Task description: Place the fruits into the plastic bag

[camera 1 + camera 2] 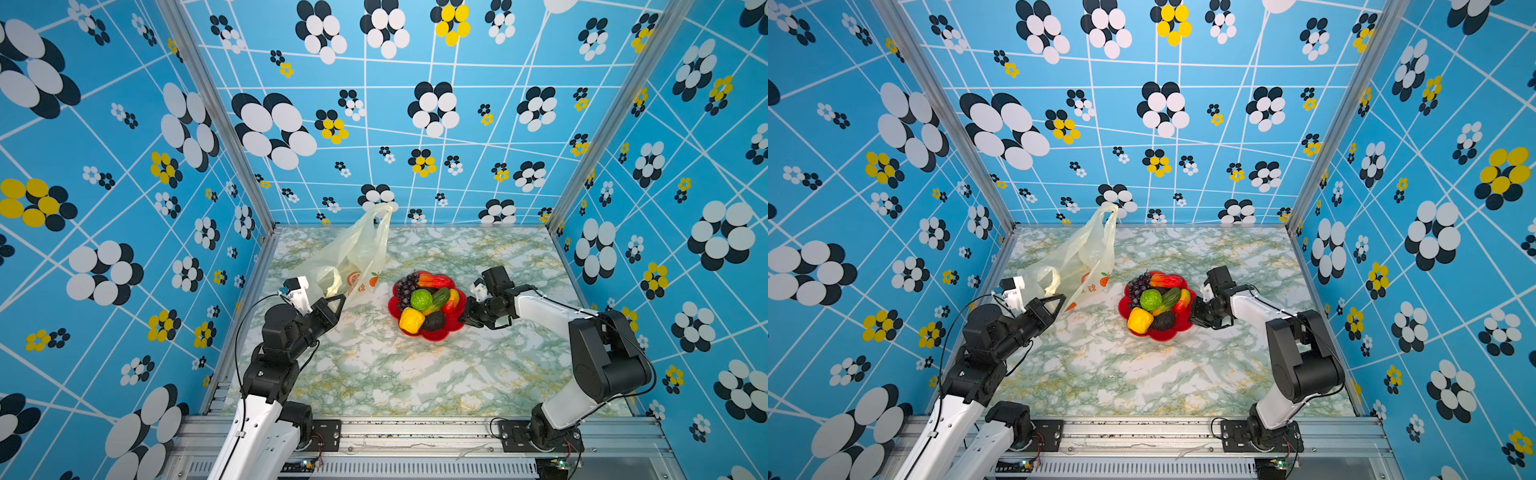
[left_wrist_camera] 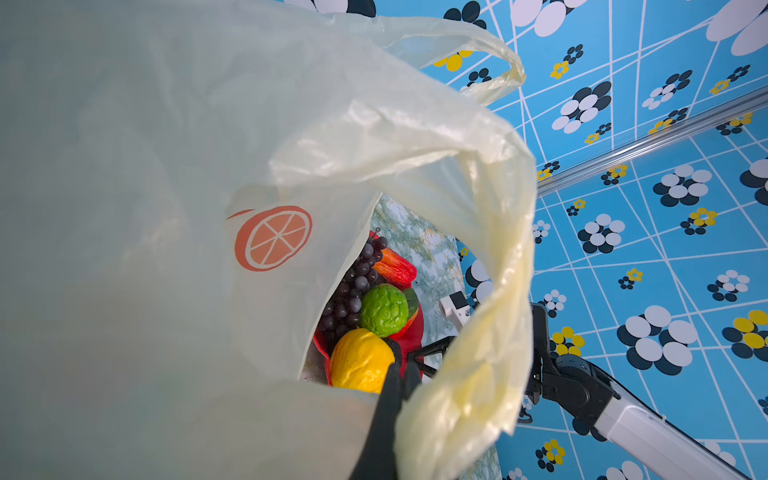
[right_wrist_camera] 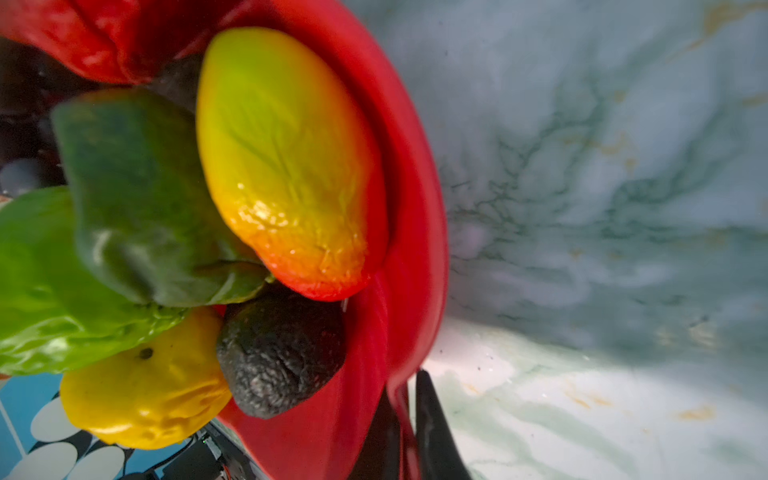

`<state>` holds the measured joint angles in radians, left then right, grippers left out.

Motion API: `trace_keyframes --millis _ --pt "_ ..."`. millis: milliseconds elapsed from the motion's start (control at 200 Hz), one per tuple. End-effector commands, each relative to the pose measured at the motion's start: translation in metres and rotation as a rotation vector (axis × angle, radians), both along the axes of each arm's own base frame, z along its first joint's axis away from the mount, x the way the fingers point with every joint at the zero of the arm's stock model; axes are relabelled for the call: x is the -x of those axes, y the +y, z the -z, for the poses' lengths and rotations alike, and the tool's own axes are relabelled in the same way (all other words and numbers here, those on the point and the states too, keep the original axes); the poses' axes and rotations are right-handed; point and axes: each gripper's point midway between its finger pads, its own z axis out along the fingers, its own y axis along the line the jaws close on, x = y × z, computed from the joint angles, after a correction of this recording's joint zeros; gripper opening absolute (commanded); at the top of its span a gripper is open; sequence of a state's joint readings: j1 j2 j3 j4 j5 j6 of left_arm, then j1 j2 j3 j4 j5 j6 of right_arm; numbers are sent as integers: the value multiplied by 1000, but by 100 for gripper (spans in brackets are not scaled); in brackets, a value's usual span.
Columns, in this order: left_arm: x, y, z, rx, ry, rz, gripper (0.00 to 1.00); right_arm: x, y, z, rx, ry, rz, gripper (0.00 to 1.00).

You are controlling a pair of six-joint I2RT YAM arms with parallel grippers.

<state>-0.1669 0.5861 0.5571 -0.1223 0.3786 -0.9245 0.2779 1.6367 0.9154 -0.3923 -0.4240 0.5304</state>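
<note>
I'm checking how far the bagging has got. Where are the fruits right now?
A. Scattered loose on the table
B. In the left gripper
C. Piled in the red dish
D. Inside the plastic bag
C: in both top views the fruits lie piled together in the red dish, which stands beside the plastic bag; none shows inside the bag.

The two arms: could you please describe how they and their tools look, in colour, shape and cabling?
Both the left arm and the right arm have white link shells joined by bulky black joint housings. Thin black cables loop beside each. The left tool and the right tool are black with tapering fingers, each bearing a small white block.
</note>
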Motion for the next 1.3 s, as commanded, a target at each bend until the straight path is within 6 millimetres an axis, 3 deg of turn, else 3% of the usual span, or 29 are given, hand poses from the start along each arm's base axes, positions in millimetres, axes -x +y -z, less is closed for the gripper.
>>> trace_keyframes --millis 0,250,385,785,1295 --pt "2 -4 -1 4 -19 21 0 5 -8 -2 33 6 7 23" --pt "0 -5 2 4 -13 23 0 4 -10 -13 39 -28 8 48" --pt "-1 -5 4 6 -8 23 0 3 -11 -24 38 -59 9 54" --pt "0 -7 7 5 1 29 0 -1 -19 -81 39 -226 37 62" --pt "-3 -9 8 4 2 36 0 -6 -21 -107 31 -311 46 65"
